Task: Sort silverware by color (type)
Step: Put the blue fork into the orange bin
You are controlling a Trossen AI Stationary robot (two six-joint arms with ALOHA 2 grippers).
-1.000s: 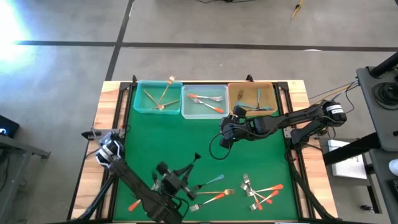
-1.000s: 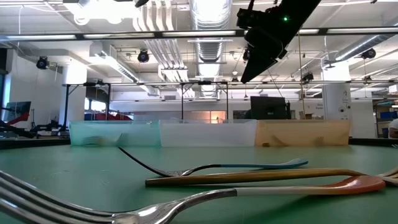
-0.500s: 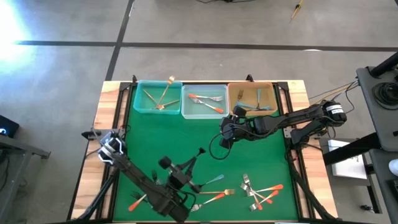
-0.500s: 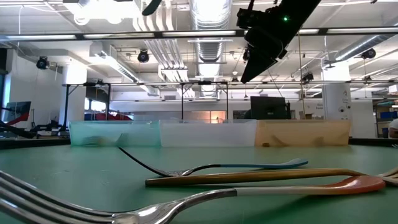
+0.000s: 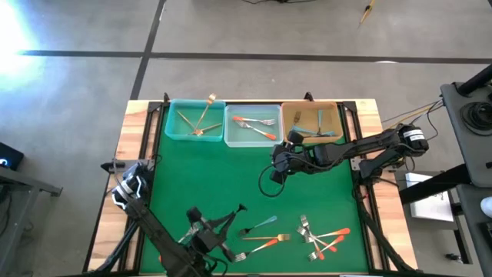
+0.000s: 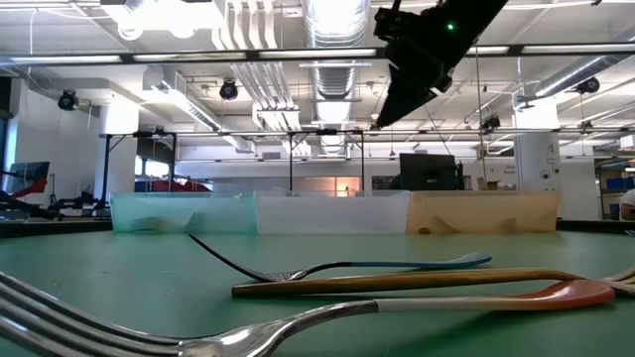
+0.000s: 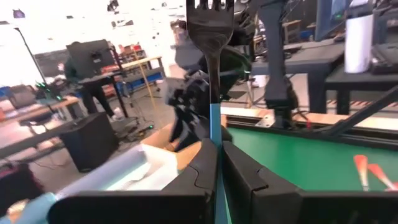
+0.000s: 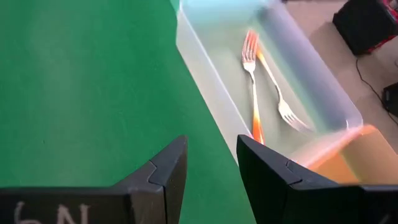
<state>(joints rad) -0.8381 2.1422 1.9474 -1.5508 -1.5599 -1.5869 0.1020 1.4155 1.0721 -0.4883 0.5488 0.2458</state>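
I work in a large industrial robotics lab or workshop. Overhead, exposed silver ducts (image 6: 332,25) and pipes run beneath a ceiling hung with strip lights (image 6: 189,104). The floor (image 5: 231,31) around my green-covered surface (image 5: 207,177) is bare grey concrete. Farther back stand workbenches (image 7: 134,65), a dark monitor (image 6: 429,171), black equipment cases (image 7: 93,140) and a person (image 7: 84,68) at a bench.
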